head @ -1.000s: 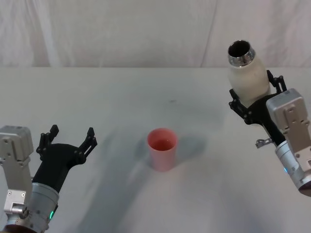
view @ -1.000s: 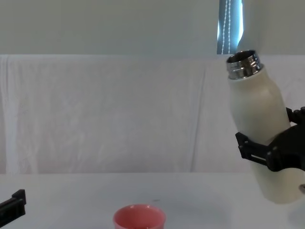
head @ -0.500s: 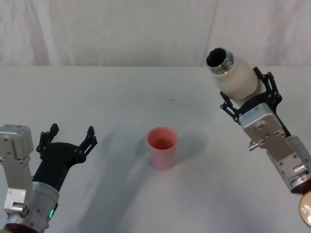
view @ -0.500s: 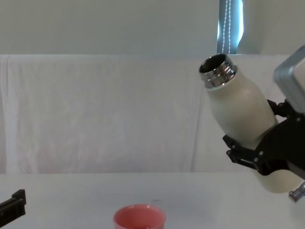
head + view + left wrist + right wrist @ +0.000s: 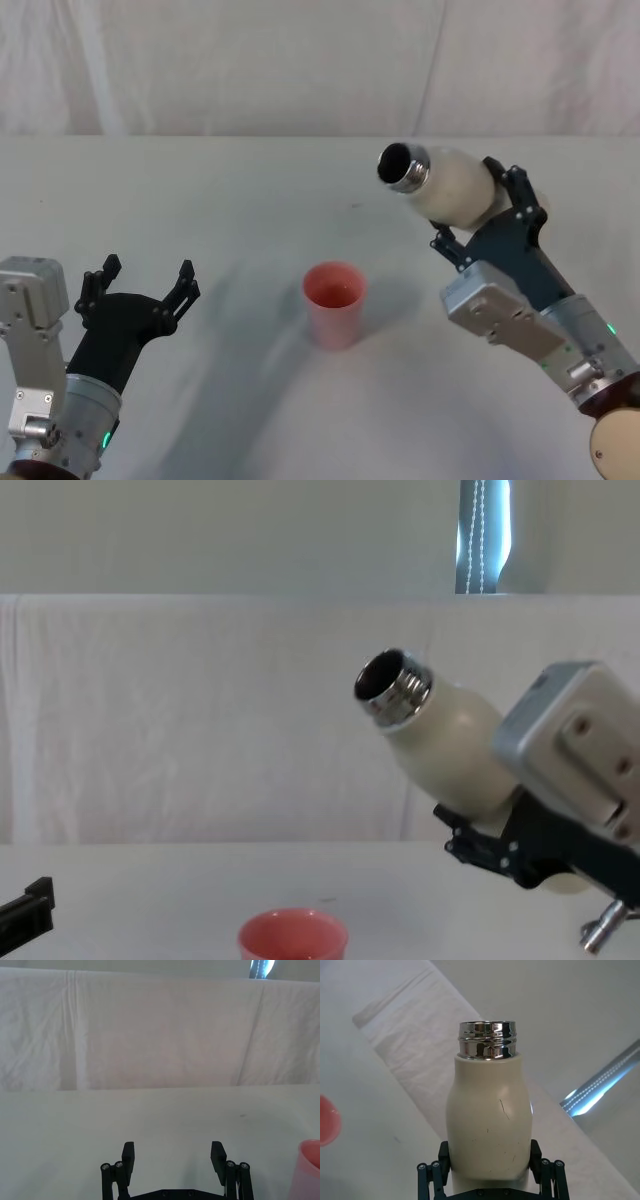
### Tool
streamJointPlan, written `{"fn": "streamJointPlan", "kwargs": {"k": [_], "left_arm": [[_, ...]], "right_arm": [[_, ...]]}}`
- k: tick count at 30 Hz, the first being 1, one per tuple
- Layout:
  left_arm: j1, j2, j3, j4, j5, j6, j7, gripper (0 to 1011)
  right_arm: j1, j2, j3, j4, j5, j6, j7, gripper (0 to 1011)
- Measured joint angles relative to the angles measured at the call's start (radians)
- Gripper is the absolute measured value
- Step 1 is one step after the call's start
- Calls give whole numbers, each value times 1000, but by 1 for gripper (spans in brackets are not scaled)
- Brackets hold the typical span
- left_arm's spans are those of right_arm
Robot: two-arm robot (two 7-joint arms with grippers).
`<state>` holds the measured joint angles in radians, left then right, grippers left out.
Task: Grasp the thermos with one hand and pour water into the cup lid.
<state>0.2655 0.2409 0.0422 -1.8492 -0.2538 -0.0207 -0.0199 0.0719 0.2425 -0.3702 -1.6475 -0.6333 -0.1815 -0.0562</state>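
Gripping the tall cream-white thermos point(image 5: 455, 189) with its shiny threaded steel neck, I am holding my right claw point(image 5: 485, 222) clamped around the lower body of the bottle, one black finger on each side of it, as the right wrist view point(image 5: 489, 1125) confirms. I am gripping low on the body so that the neck and open mouth are projecting clear of my fingers and nothing of the claw is sitting in the pour path.

I am carrying the thermos point(image 5: 440, 735) raised off the white table point(image 5: 250, 190) and tilted, with its mouth pointing away from the claw toward my left side and somewhat upward. No water is leaving the mouth.

The small round pink-red cup lid point(image 5: 334, 304) is standing upright on the table, below the bottle mouth and further to the left of my right claw, well apart from it. The mouth is not yet over the rim, so I judge that the pour is calling for more travel toward the cup and more tilt.

My left claw point(image 5: 140, 291) is resting with its fingers spread, holding nothing, parked low on the far side of the cup lid point(image 5: 310, 1167) from the working claw, keeping the pour zone unobstructed.
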Motion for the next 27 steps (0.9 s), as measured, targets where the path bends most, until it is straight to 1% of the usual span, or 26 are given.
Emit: {"fn": "streamJointPlan", "kwargs": {"k": [4,10,14,22,27], "left_arm": [[0,0,0,0,0,0,0,1001],[0,0,0,0,0,0,0,1001],[0,0,0,0,0,0,0,1001],[0,0,0,0,0,0,0,1001],[0,0,0,0,0,0,0,1001]], "right_arm": [[11,14,-21,15,-38,3,-8,951],[24,28,-41,22,-64,25,1,951],[40,45,-56,24,-73,50,37,951],[82,70,-86,38,-93,80,93,951],[101,79,-102,45,-108,97,104,951]]}}
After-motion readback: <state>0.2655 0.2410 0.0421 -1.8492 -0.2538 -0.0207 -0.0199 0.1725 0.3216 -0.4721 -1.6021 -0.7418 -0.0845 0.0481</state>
